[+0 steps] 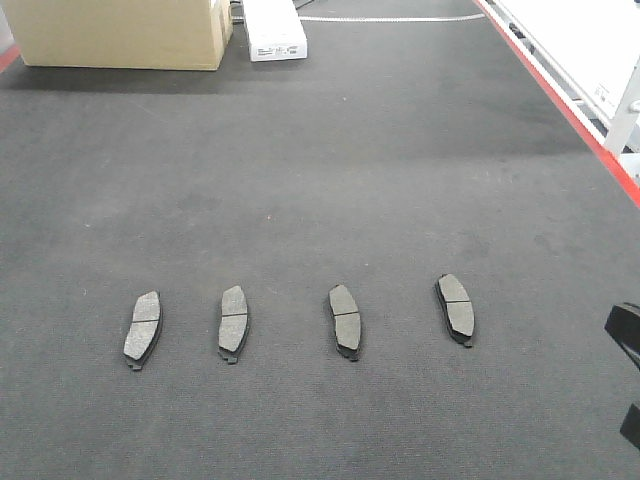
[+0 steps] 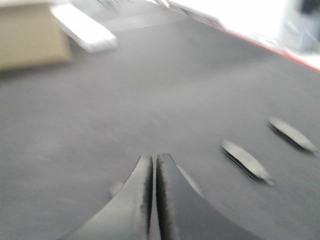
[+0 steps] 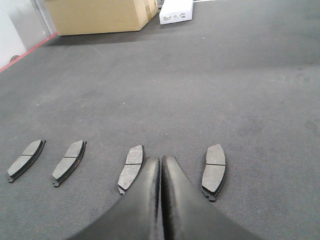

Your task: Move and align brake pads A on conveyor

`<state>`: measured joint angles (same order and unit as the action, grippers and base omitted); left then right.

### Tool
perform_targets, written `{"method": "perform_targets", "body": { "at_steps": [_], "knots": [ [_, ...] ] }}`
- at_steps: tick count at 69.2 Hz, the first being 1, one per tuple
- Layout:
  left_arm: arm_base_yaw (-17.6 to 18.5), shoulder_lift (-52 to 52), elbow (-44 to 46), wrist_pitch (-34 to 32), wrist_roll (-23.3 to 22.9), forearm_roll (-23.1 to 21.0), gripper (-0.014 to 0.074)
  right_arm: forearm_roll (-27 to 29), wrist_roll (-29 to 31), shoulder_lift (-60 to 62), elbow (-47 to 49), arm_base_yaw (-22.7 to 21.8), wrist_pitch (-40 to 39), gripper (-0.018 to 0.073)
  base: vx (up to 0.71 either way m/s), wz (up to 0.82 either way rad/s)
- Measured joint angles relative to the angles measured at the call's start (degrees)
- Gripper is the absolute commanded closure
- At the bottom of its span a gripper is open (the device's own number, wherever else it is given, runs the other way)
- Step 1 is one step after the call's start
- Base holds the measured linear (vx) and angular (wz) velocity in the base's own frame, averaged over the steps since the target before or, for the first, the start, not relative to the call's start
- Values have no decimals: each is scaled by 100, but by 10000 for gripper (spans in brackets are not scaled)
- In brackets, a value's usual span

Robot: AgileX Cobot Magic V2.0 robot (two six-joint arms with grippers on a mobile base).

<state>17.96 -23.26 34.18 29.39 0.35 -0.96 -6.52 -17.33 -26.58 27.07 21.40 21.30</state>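
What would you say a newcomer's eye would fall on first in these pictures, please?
Most likely the four brake pads, lying friction face up in a spaced row across the near part of the dark conveyor, none touching. Next, the cardboard box and white box at the far end. The right gripper, fingers together and empty, sits above the gap between two pads.

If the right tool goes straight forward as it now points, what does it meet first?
Probably only bare conveyor. The right tool points through the gap between two brake pads; depth is uncertain.
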Motion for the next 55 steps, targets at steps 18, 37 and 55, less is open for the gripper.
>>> {"method": "perform_targets", "body": {
  "at_steps": [18,37,55],
  "knots": [
    [-1454,1912,-1024,24,0,423,603,0,0,0,0,0,0,569,0,0],
    [-2126,2405,-2260,-425,0,451,603,0,0,0,0,0,0,569,0,0],
    [-2130,2405,-3401,-1505,15,446,603,0,0,0,0,0,0,569,0,0]
  ]
}}
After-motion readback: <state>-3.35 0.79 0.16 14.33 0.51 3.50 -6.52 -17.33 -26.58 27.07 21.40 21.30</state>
